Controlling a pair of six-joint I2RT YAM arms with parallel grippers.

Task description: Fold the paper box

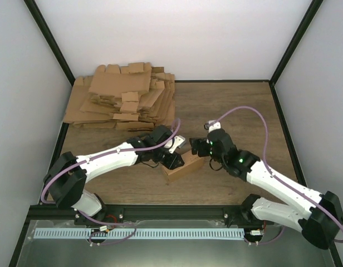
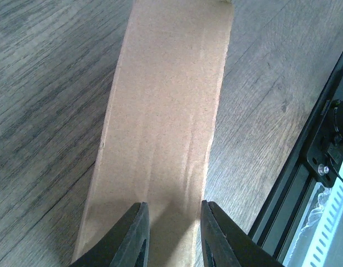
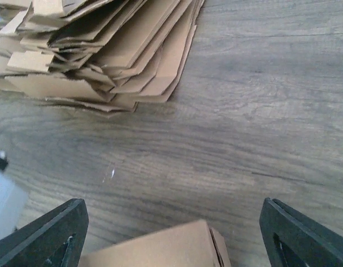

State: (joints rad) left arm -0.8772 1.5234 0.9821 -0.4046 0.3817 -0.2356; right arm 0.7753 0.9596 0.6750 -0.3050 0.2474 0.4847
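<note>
The paper box (image 1: 184, 167) lies as a small folded brown carton on the wooden table between my two arms. My left gripper (image 1: 175, 159) is over its left end. In the left wrist view the box (image 2: 166, 111) stretches away from the gripper (image 2: 174, 204), whose jaws stand a little apart over the top face with nothing in the gap. My right gripper (image 1: 198, 149) is at the box's right end and is wide open. In the right wrist view the box's end (image 3: 160, 247) sits low between the spread fingers (image 3: 49, 233), touching neither.
A big pile of flat cardboard blanks (image 1: 124, 97) fills the back left of the table and shows in the right wrist view as well (image 3: 99, 50). The black frame rail (image 1: 160, 212) runs along the near edge. White walls close in the sides and back.
</note>
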